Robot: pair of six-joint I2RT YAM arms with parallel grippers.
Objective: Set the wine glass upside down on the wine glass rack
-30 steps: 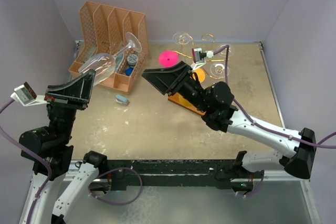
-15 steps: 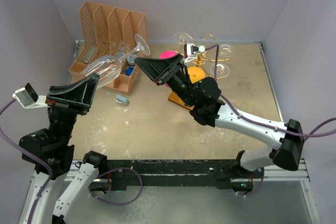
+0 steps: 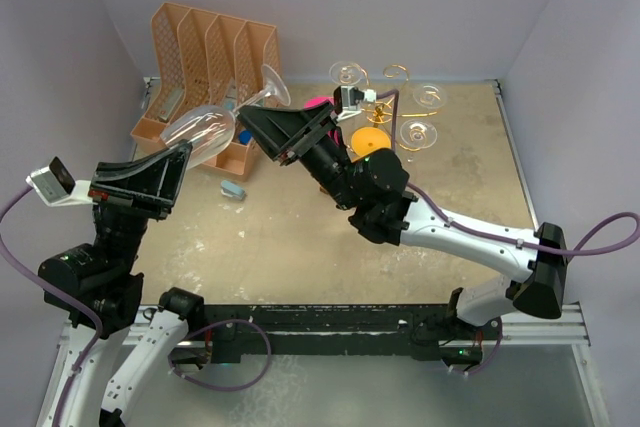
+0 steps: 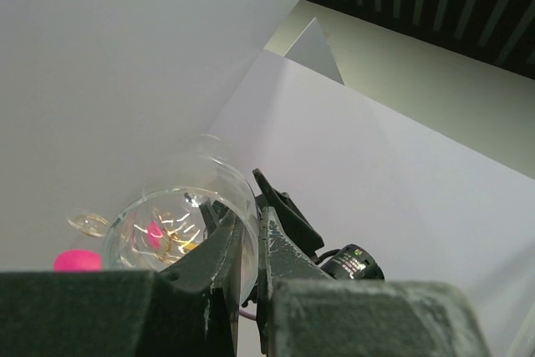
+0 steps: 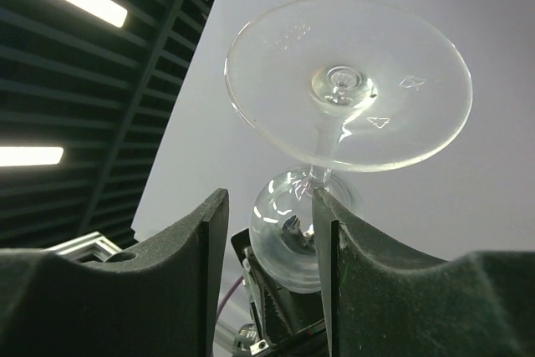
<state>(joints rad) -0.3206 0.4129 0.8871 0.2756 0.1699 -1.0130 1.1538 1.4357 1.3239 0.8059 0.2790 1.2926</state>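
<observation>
The wine glass (image 3: 215,125) is clear, with a round bowl, thin stem and wide flat foot. It hangs tilted in the air by the orange file organizer (image 3: 200,42), foot pointing toward the rack (image 3: 400,71), which stands well apart on the bench (image 3: 300,232). The left gripper (image 4: 255,225) is clamped on the bowl's rim. The right gripper (image 5: 269,198) is spread apart, with the stem close beside one finger.

On my far left an orange file organizer (image 3: 205,67) stands on the table (image 3: 300,237), something blue (image 3: 246,135) in its rightmost slot. A small grey-blue piece (image 3: 233,189) lies near it; an orange disc (image 3: 372,140) lies further right.
</observation>
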